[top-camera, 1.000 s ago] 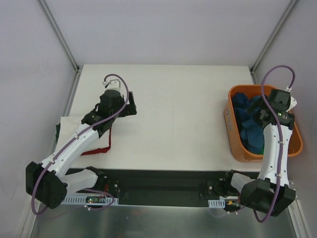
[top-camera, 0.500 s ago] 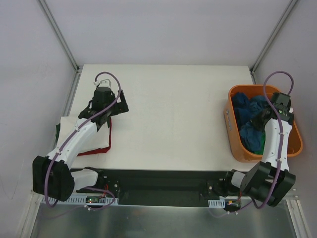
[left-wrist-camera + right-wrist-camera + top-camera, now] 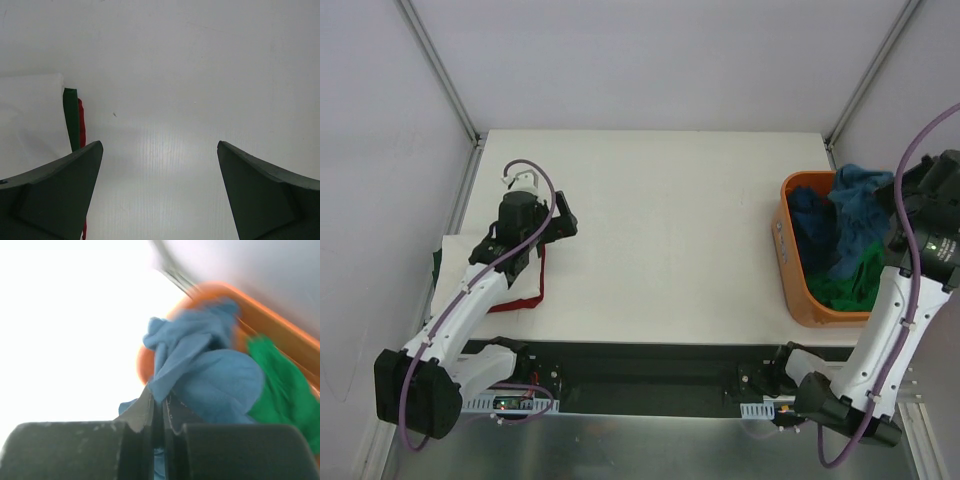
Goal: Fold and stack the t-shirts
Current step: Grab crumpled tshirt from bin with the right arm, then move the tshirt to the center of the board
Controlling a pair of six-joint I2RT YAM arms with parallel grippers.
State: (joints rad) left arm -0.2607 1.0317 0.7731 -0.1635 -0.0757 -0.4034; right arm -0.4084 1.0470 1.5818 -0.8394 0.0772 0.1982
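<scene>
the limp blue t-shirt (image 3: 210, 375) is pinched at a bunched fold by the right gripper (image 3: 159, 399); a hem is judged better. the left gripper (image 3: 159, 146) is spread, empty.

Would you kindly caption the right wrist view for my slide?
The right gripper pinches a blue t-shirt over the orange basket.
</scene>
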